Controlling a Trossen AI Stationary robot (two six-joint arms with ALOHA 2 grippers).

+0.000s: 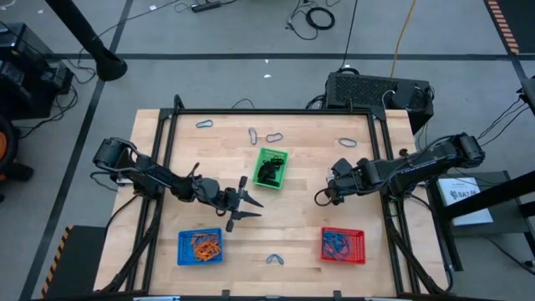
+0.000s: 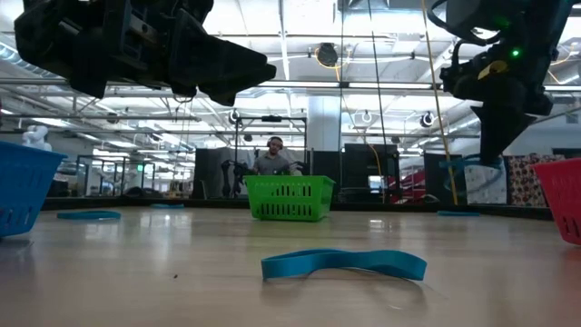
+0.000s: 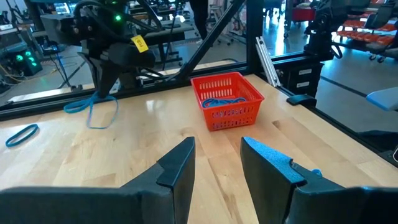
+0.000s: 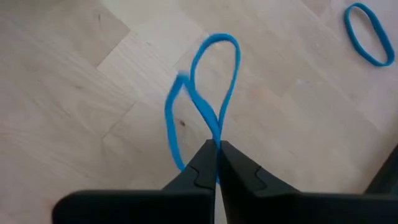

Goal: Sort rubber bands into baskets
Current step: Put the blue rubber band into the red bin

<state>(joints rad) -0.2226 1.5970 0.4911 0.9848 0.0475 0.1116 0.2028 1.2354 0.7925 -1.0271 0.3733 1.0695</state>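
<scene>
Right now the right gripper (image 4: 217,149) is pinching a blue rubber band (image 4: 202,87), lifted off the table w/ the loop dangling, twisted into a figure-8-ish shape. Step in hand, I'd say: carry to a basket. The red basket (image 1: 343,245) already holds blue bands, so it's prob the target; next move calls for swinging back over it & letting go. Left gripper (image 3: 217,163) hovers mid-table, fingers spread, empty. More blue bands lie loose, 1 near the front edge (image 2: 343,264).
</scene>
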